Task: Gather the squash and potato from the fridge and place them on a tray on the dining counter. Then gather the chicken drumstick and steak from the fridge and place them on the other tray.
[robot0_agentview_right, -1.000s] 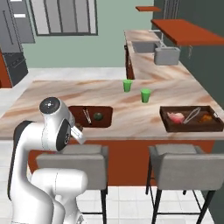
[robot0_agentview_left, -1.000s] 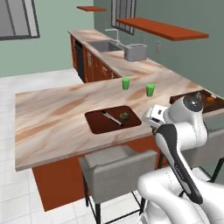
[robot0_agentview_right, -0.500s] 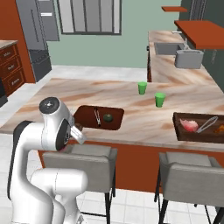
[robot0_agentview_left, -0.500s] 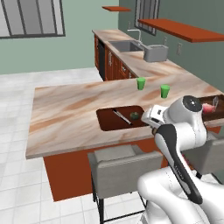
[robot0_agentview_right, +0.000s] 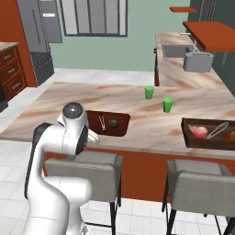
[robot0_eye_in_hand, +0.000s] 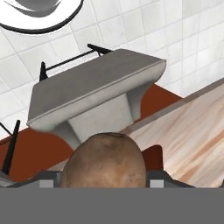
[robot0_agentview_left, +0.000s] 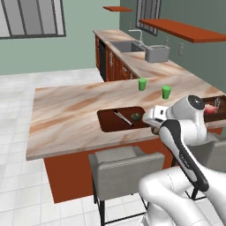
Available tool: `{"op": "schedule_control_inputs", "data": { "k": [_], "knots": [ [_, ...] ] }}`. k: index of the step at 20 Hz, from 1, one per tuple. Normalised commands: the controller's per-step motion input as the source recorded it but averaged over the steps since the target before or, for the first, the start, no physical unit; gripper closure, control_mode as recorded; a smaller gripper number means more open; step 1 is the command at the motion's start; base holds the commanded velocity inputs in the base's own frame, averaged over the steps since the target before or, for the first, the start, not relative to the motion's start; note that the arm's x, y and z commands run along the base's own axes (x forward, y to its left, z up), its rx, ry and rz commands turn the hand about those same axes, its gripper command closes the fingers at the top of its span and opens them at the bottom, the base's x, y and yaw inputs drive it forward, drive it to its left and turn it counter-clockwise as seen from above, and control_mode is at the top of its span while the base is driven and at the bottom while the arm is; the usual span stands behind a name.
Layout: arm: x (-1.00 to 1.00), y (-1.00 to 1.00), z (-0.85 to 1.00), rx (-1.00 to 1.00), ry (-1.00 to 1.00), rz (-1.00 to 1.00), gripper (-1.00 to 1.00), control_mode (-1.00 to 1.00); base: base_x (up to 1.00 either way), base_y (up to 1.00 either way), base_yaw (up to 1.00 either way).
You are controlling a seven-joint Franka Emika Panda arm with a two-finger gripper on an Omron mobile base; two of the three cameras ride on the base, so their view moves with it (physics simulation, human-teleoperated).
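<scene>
Nearer the dining counter point(robot0_agentview_left: 66, 110) now, potato point(robot0_eye_in_hand: 103, 161) in hand point(robot0_agentview_left: 154, 125)

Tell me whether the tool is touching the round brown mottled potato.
Touching. In the hand view the potato sits wedged between the tool's two fingertips, flush against both sides with no gap.

The robot arm point(robot0_agentview_left: 185, 145) is glossy white, built of thick rounded segments. A black band runs along the edge of the upper link, and a dark grey disc with a pale centre caps the round joint. The boxy hand point(robot0_agentview_left: 155, 118) is white with small dark marks.
</scene>
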Motion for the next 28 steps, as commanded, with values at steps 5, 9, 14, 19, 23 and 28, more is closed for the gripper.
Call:
{"op": "schedule_control_inputs", "data": {
  "k": [5,9,14,19,23,28],
  "knots": [
    [0.72,0.04,0.0,0.0,0.06,0.06,1.0,-1.0,0.0,0.0,0.0],
    [0.84,0.08,0.0,-0.01,0.15,0.08,1.0,-1.0,0.0,0.0,0.0],
    [0.76,0.12,0.0,-0.01,0.12,0.1,1.0,-1.0,0.0,0.0,0.0],
    [0.65,0.43,-0.21,-0.1,0.12,0.07,1.0,-1.0,0.0,0.0,0.0],
    [0.48,0.51,-0.43,-0.16,0.09,0.04,1.0,-1.0,0.0,0.0,0.0],
    [0.41,0.18,-0.33,-0.09,0.03,0.07,1.0,-1.0,0.0,0.0,0.0]
  ]
}}
